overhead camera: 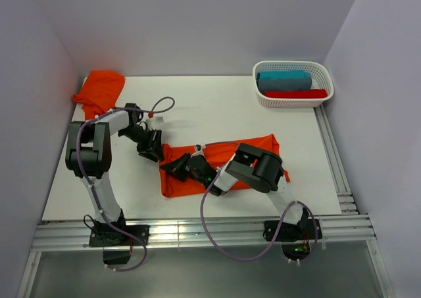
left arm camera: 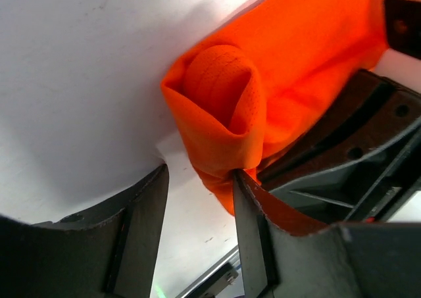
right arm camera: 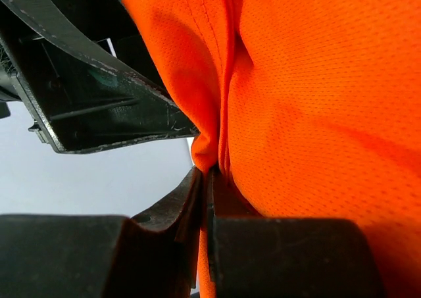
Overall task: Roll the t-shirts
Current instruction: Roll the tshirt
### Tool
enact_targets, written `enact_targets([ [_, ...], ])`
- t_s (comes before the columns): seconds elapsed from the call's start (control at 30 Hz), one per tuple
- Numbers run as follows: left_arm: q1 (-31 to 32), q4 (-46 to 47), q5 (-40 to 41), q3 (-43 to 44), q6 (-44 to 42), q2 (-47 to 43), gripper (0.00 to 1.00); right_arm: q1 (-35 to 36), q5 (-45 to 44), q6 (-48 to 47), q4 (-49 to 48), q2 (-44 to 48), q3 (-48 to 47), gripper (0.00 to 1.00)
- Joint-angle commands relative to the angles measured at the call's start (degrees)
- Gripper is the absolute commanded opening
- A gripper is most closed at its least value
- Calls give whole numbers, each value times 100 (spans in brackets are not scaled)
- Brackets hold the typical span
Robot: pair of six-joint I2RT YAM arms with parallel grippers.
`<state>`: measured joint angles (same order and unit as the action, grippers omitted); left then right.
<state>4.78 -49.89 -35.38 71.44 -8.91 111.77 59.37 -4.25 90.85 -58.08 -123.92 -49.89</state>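
Right claw (right arm camera: 209, 177) fills the near edge of its wrist view, jaws pressed together on a pinched fold of the orange t-shirt (overhead camera: 177, 183), which lies across the middle of the tabletop (overhead camera: 217, 107). Left claw (left arm camera: 199, 179) stands apart at the shirt's left end, one jaw touching a small rolled lip of cloth, nothing gripped. A second orange t-shirt (overhead camera: 100, 91) sits bunched at the far left corner. The thin mesh looks light, limp and prone to slumping, so a roll probably wants both claws holding the rolled edge near its two ends.
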Motion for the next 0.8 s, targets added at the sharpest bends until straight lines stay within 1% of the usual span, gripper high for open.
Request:
enact_targets([
  [0.0, 32, 462, -119, -51, 196, 135, 50, -49, 73, 240, -678, -176, 49, 7],
  [0.1, 94, 585, -119, -60, 372, 170, 50, -49, 91, 232, -599, -212, 6, 7],
  [0.2, 173, 656, -22, -60, 539, 144, 44, -40, 56, 109, -214, -98, -56, 7],
  [0.23, 216, 665, 48, -60, 583, 126, 38, -49, 39, 56, -29, -45, -117, 7],
  [0.27, 260, 682, 127, -60, 661, 91, 33, -49, 21, 12, 373, 68, -152, 7],
  [0.3, 287, 700, 310, -69, 706, 65, 29, -40, -14, -101, 586, 139, -188, 9],
  [0.33, 339, 717, 390, -77, 741, 47, 21, -40, -75, -163, 988, 201, -258, 11],
  [0.37, 375, 726, 469, -86, 793, -5, 18, -40, -119, -216, 1183, 332, -284, 13],
  [0.4, 401, 735, 557, -86, 820, -32, 14, -31, -155, -321, 1368, 394, -319, 18],
  [0.43, 436, 770, 758, -104, 838, -67, 8, -22, -216, -374, 1744, 456, -398, 21],
  [0.47, 454, 787, 882, -113, 847, -119, 5, -5, -260, -444, 1957, 595, -442, 27],
  [0.5, 471, 788, 996, -113, 847, -137, 2, -5, -321, -550, 2176, 658, -486, 30],
  [0.53, 515, 788, 1172, -121, 847, -146, 0, 21, -383, -620, 2405, 728, -600, 32],
  [0.57, 524, 796, 1234, -113, 838, -181, 0, 39, -488, -691, 2851, 851, -671, 36],
  [0.63, 568, 805, 1409, -139, 847, -216, 0, 74, -620, -893, 3301, 965, -881, 39],
  [0.67, 577, 805, 1463, -148, 847, -234, 0, 118, -743, -954, 3713, 1070, -961, 42],
  [0.77, 647, 805, 1639, -165, 847, -260, 0, 214, -928, -1148, 4418, 1273, -1172, 45],
])
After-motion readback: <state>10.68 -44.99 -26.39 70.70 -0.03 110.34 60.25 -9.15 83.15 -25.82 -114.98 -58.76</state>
